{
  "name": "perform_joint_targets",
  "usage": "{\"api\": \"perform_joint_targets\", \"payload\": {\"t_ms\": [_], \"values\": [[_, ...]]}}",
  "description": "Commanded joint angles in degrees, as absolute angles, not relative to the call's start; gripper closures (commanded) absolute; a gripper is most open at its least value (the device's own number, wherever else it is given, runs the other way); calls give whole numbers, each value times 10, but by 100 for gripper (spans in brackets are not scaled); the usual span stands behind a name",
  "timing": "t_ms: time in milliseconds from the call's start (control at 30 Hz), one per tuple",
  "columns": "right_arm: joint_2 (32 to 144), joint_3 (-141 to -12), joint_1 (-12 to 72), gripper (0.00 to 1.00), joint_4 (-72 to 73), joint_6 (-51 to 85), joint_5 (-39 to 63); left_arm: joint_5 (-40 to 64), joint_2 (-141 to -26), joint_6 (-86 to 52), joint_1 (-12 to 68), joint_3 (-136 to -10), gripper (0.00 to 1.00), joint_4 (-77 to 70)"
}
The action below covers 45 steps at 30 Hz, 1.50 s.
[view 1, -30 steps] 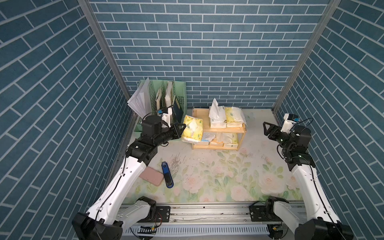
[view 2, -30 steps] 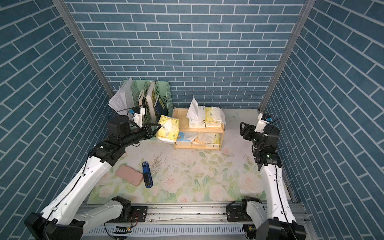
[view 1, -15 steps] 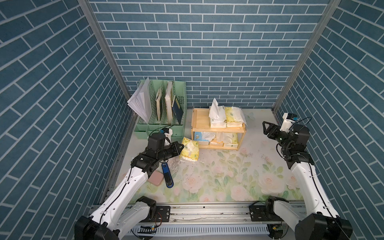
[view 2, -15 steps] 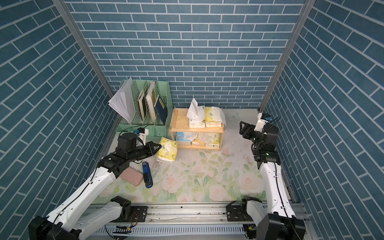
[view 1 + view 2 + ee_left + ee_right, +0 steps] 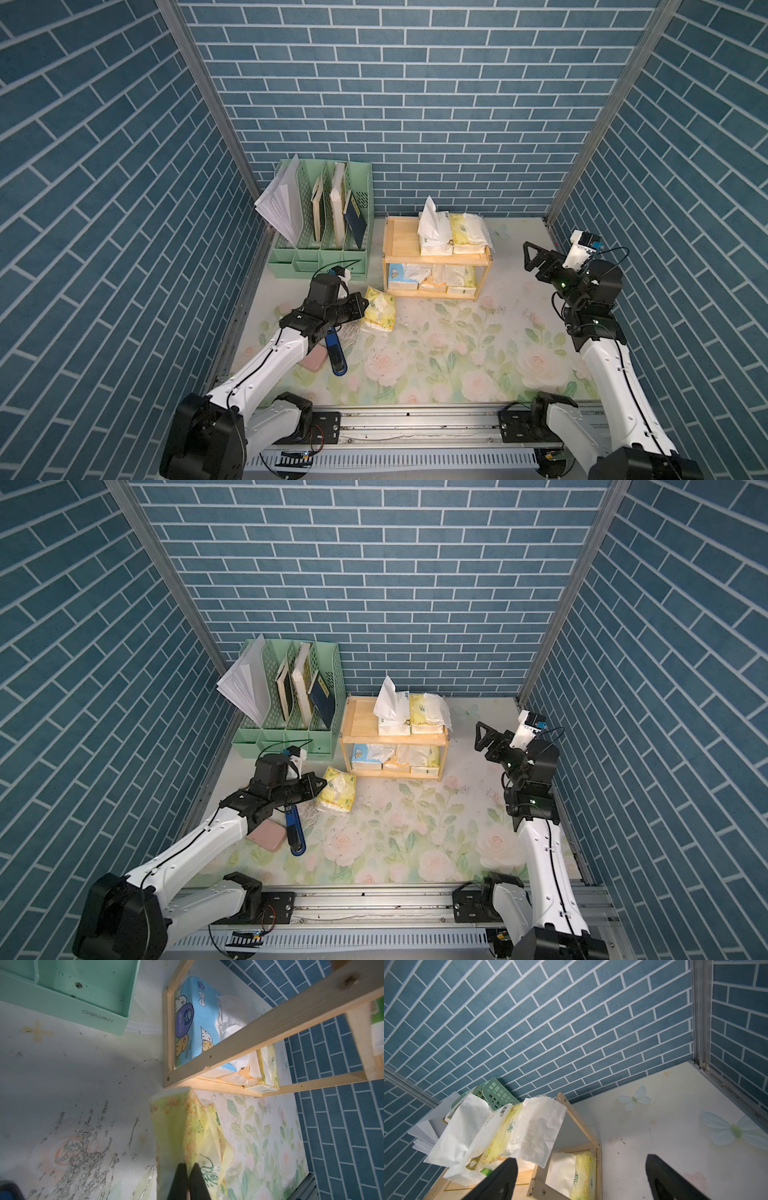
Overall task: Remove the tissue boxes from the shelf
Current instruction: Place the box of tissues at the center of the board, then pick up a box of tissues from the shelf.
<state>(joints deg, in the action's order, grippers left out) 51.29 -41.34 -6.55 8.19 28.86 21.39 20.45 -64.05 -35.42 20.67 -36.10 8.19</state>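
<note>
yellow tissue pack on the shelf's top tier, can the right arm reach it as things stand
Probably yes. The right claw is open and faces the shelf's near end, the mat between looks bare, and the yellow pack lies at that end with nothing above it.
</note>
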Motion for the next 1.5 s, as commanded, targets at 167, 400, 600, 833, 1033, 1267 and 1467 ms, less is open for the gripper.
{"api": "perform_joint_targets", "payload": {"t_ms": [167, 400, 600, 833, 1033, 1267, 1467], "values": [[503, -402, -68, 0, 129, 322, 201, 199, -696, -324, 213, -352, 100, 33], [510, -403, -67, 0, 124, 319, 206, 182, -720, -325, 214, -335, 99, 16], [516, -405, -68, 0, 124, 318, 207, 169, -725, -335, 214, -314, 91, 1], [518, -405, -68, 0, 123, 317, 208, 131, -720, -323, 214, -326, 69, 38], [519, -408, -67, 0, 122, 317, 213, 85, -689, -310, 214, -360, 55, 94], [512, -418, -68, 0, 120, 316, 219, 35, -629, -302, 214, -428, 32, 147], [505, -428, -68, 0, 111, 316, 229, 47, -622, -298, 214, -537, 7, 190]]}}
